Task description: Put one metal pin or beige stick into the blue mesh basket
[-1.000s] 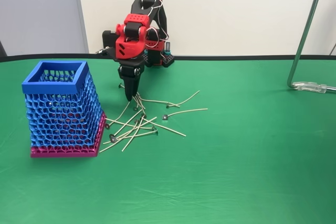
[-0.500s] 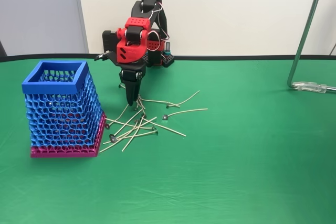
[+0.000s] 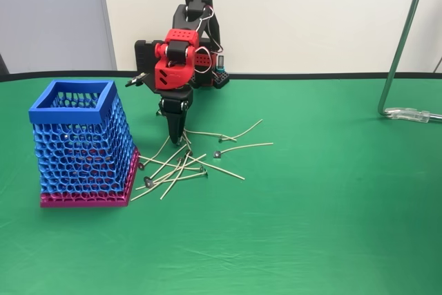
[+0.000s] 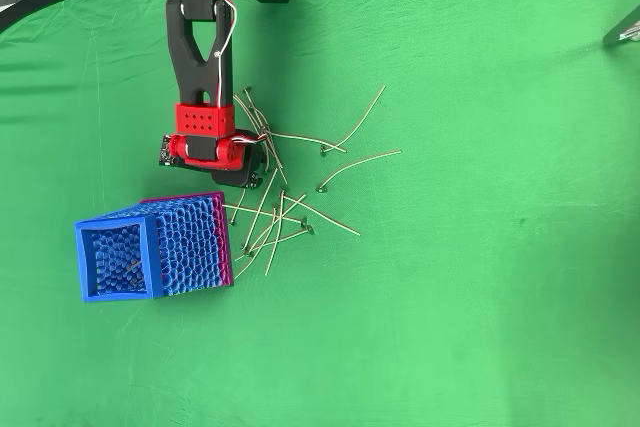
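I see a green cloth surface (image 3: 331, 226) with a black edge curving along its far side. Behind it a cream wall (image 3: 311, 18), with a grey panel (image 3: 48, 18) at far left. Far right, a shiny metal stand pole (image 3: 404, 39) rises from a clamp foot on the cloth. Light is even, shadows soft.

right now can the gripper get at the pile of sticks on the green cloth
Probably yes. In the fixed view the gripper points straight down with its tips at the far end of the pile of sticks, and nothing stands between them. The blue mesh basket sits off to the left, right beside the pile.
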Controlling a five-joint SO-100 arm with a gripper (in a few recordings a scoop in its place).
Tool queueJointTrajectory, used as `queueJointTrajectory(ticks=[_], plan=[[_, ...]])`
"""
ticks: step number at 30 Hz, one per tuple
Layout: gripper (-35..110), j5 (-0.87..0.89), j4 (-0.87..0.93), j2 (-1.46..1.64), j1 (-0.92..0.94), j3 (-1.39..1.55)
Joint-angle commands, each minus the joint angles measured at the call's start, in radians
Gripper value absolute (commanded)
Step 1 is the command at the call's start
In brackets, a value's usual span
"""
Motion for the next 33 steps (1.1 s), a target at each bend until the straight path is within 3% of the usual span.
queueJointTrajectory(ticks=[1, 33], plan=[[18, -0.009, -0.011, 0.0, -0.012, -0.037], [12, -0.011, -0.018, -0.023, 0.008, -0.054]])
